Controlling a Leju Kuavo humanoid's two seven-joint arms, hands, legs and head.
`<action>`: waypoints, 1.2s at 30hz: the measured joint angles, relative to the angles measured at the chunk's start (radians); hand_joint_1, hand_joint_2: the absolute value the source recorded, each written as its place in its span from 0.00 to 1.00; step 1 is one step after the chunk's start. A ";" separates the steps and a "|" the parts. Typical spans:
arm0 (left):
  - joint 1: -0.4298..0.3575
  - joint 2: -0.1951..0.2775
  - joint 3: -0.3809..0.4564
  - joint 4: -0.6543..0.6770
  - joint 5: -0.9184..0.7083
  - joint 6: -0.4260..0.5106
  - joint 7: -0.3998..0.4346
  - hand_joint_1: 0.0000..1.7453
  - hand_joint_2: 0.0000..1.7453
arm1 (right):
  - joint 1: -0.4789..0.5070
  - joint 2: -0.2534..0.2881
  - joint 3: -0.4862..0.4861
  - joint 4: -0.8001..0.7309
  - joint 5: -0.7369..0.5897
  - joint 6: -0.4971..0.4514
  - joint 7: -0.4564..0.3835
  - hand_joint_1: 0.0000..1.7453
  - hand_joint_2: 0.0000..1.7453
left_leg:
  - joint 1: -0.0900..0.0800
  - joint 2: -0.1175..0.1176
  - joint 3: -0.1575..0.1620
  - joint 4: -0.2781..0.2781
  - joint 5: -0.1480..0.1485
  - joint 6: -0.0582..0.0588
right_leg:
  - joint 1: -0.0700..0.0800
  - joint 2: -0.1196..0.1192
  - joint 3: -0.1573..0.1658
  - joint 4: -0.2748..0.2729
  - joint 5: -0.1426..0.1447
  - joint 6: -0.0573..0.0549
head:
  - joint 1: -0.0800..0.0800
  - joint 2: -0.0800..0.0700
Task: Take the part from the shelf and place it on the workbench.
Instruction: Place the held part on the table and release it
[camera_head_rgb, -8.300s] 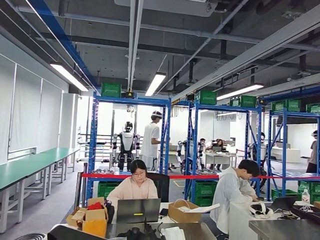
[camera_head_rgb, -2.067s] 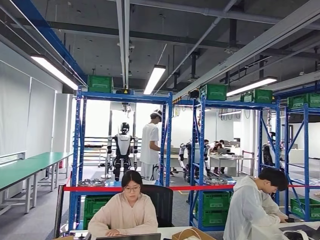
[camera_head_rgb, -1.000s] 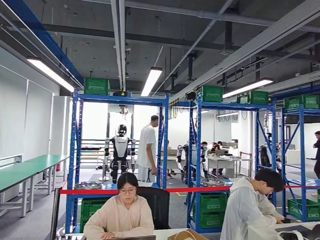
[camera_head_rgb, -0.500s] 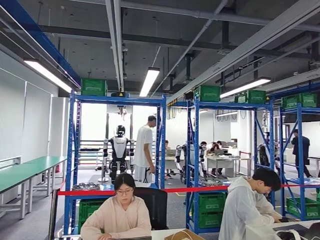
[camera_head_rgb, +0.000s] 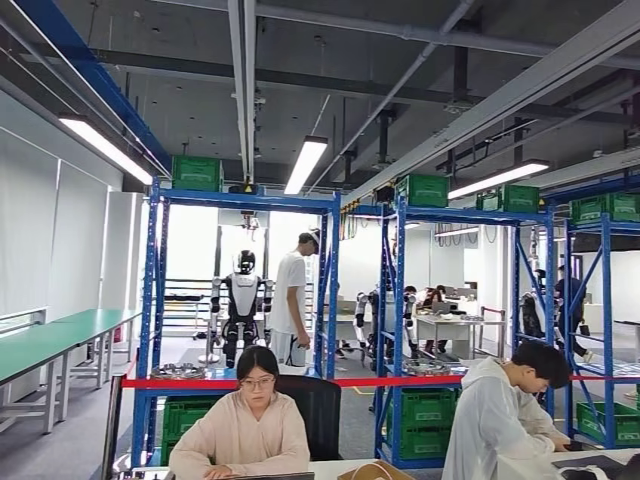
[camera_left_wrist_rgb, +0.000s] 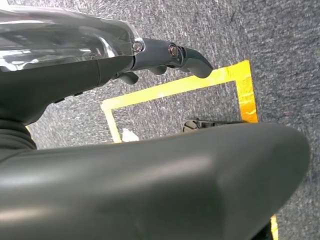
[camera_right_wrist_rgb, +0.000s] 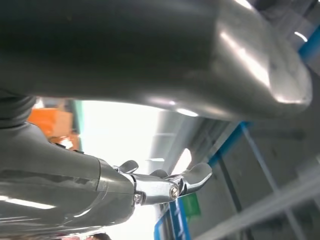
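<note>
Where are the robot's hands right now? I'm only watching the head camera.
Observer: The left wrist camera shows the left hand hanging over grey carpet, holding nothing.
Operator: What's on the carpet?
Observer: A yellow tape outline is stuck on it, just beyond the hand.
Operator: And the other hand?
Observer: The right wrist camera shows the right hand with nothing in it too, and a blue shelf beam behind it.
</note>
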 joint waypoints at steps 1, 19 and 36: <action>0.000 0.000 0.003 0.000 0.000 0.001 -0.001 0.00 0.00 | 0.013 -0.002 0.000 -0.015 0.004 0.002 -0.006 0.00 0.00 | 0.000 0.000 -0.001 0.000 0.003 -0.004 | 0.003 0.001 0.013 -0.026 0.007 -0.004 | 0.000 0.000; 0.001 -0.006 0.026 0.003 0.000 0.007 -0.014 0.00 0.00 | 0.124 -0.013 -0.006 -0.074 0.125 -0.069 -0.021 0.00 0.00 | 0.004 -0.001 0.124 -0.002 -0.098 -0.032 | 0.002 -0.005 -0.086 -0.031 0.099 -0.029 | 0.000 0.000; 0.007 -0.021 0.031 0.009 0.000 0.022 -0.007 0.00 0.00 | 0.215 -0.101 0.046 0.091 0.274 -0.308 0.029 0.00 0.00 | -0.009 0.010 -0.001 -0.042 0.050 -0.001 | 0.010 0.001 0.129 -0.114 -0.018 -0.021 | 0.000 0.000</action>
